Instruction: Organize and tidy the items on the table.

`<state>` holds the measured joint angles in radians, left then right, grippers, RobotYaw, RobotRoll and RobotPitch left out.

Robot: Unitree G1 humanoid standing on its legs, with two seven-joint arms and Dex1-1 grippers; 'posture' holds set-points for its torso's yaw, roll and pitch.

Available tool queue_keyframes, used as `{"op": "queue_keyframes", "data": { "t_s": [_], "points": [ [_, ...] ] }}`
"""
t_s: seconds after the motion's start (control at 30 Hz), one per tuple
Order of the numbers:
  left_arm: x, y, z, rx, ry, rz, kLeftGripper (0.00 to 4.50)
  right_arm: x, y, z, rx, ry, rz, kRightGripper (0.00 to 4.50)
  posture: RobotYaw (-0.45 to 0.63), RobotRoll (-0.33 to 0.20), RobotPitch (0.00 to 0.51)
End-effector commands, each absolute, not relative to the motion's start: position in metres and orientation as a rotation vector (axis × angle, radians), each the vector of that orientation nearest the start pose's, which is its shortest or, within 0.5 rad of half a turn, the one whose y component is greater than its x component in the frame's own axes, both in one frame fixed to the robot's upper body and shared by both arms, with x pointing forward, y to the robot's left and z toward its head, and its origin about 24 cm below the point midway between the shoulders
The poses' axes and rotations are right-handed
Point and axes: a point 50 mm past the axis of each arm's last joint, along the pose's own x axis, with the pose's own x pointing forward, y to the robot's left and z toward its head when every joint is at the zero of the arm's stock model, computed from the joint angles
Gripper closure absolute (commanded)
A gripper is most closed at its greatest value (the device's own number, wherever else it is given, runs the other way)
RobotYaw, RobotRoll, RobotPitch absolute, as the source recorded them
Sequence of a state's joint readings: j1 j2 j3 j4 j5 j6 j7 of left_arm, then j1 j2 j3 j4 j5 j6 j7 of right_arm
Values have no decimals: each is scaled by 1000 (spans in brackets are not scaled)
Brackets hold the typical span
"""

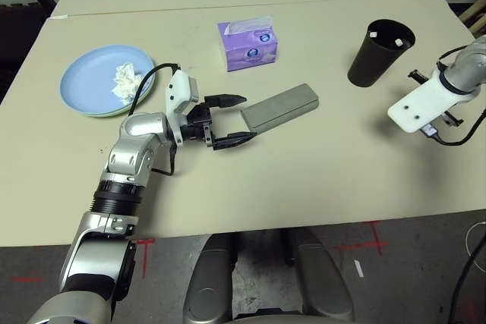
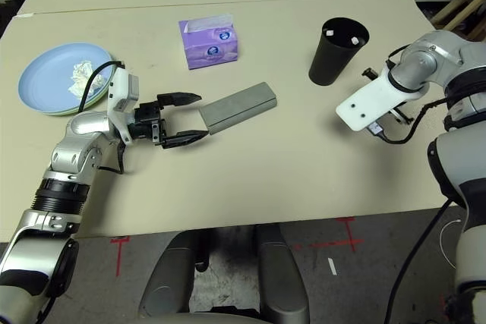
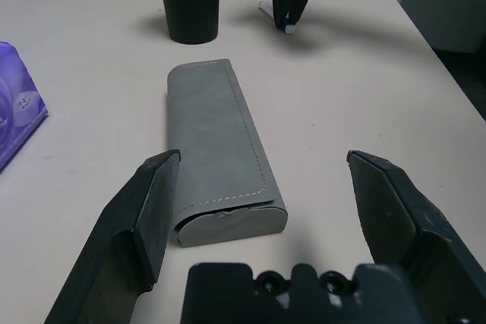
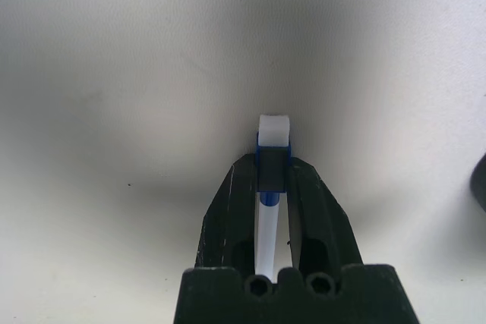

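The left gripper (image 1: 234, 120) is hanging level just above the table (image 1: 319, 180), its 2 black fingers spread wide and holding nothing, pointing at the near end of the grey oblong glasses case (image 1: 280, 107). The case is lying flat in the middle of the table, angled away from that gripper, its closest end sitting just beyond the fingertips and not touching them.

Over on the right, the right gripper (image 4: 272, 168) is pointing steeply down at bare tabletop beside the tall black cup (image 1: 378, 51). Its 2 fingers are pressed together on a small white and blue piece (image 4: 273, 142), which I can't identify.

At the far left, the light blue plate (image 1: 87, 73) is sitting on the pale green plate (image 1: 121, 112), with the small crumpled white tissue (image 1: 125, 80) lying on top. The purple tissue box (image 1: 247, 44) is standing behind the case.
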<state>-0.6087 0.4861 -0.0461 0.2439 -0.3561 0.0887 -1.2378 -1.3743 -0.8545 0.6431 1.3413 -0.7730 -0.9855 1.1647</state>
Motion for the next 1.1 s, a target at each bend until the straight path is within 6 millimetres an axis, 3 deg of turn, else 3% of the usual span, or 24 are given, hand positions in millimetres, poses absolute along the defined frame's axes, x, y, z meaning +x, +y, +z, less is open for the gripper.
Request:
{"op": "queue_keyframes", "data": {
  "t_s": [0.03,0.27,0.5,0.83,1.0,1.1],
  "points": [
    [315,161,167,276,-154,-1306,0,349,-277,222,-1775,661,1294,4084,137,0,282],
    [320,158,171,282,-170,-1326,0,344,-276,245,-1511,611,1331,4084,110,0,259],
    [324,155,175,298,-190,-1338,0,347,-277,270,-1266,466,1215,4084,96,0,227],
    [328,153,174,309,-196,-1345,0,342,-279,298,-674,108,1149,4084,67,0,191],
    [332,153,176,318,-191,-1354,0,335,-292,305,-307,-131,1129,4084,46,0,175],
    [334,153,178,323,-191,-1355,0,336,-300,308,-196,-251,1037,4084,43,0,168]
  ]
}}
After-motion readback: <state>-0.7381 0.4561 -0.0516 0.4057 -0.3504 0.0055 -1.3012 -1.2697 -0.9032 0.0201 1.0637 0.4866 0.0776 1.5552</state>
